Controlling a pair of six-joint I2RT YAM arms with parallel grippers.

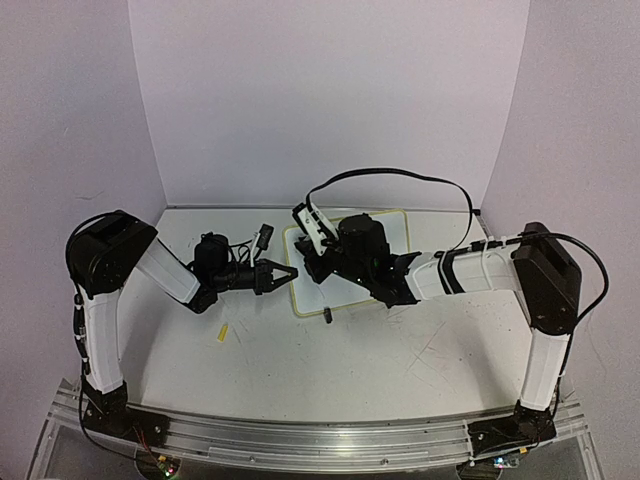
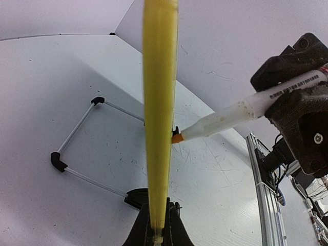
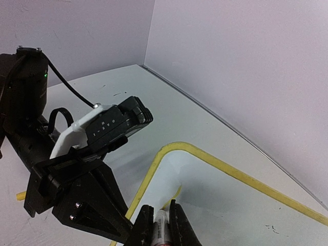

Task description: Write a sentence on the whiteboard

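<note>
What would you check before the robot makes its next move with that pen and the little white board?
1. The left gripper is shut on the yellow rim of the board: ok.
2. The right gripper is shut on the pen: ok.
3. The pen is uncapped, orange tip bare: ok.
4. Tip touching the board's white face: cannot tell; it sits right at the rim.
5. Blank room on the board: ok.

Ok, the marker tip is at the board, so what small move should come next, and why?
Probably draw the marker tip sideways for the next stroke: it appears to touch the whiteboard near the rim that the left gripper clamps, and only a short yellow stroke shows yet.
</note>
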